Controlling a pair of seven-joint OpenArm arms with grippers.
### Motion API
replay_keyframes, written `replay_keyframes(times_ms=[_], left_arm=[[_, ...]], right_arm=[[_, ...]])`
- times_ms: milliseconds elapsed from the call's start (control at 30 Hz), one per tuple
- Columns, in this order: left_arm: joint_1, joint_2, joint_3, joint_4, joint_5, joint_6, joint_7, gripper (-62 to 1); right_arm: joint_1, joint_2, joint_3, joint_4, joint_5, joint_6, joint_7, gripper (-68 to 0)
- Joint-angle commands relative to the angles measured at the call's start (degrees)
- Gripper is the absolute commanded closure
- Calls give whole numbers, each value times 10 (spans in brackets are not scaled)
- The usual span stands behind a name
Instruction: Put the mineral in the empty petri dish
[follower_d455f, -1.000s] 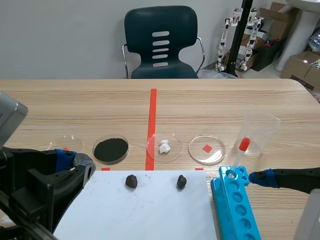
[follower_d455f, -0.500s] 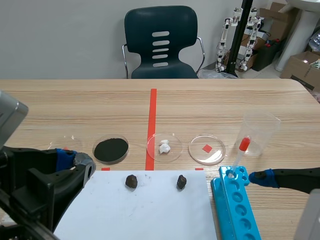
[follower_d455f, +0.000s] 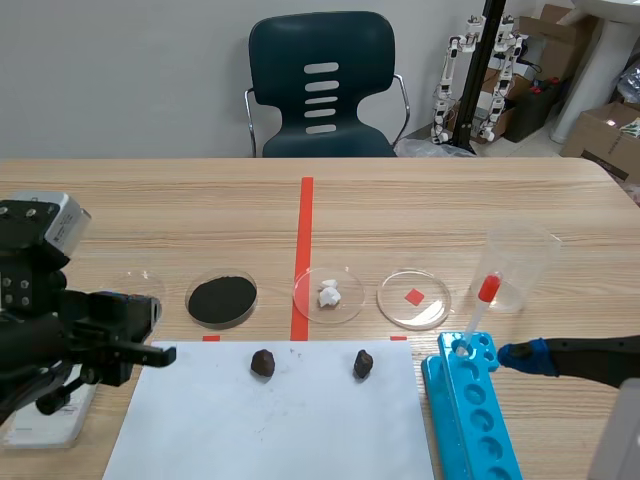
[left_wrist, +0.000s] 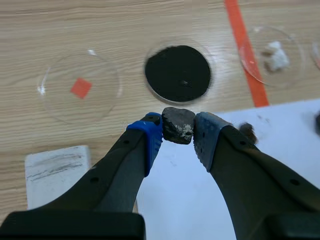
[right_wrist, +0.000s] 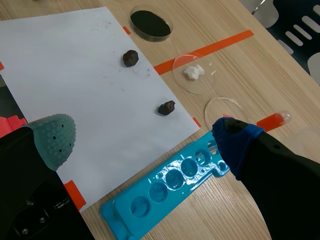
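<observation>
Coming down from the near corner where it looked huge a moment ago, the left black gripper now hangs just on the near side of the round dish of black powder. Its fingers are clamped on a small dark lumpy mineral. So I think the pick-up is done and the carry comes next. The empty clear round petri dish sits just beside the powder dish, with nothing in it yet. Only the left wrist view shows the mineral being held; the scene view hides it. Only the scene view shows both arms at once. The right black gripper has stayed put, well away from the powder dish, its fingers wide apart and holding nothing.
</observation>
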Motion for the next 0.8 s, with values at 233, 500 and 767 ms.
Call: replay_keyframes(times_ms=[233,500,767], left_arm=[[-171,27,0,-132,-5,8,91,-116],[-279,41,0,-255,-5,84,121,-116],[-340,41,0,-332,-5,111,148,-116]], right_arm=[[0,0,2,15,5,-3,9,-569],[0,0,2,15,5,-3,9,-569],[0,0,2,15,5,-3,9,-569]])
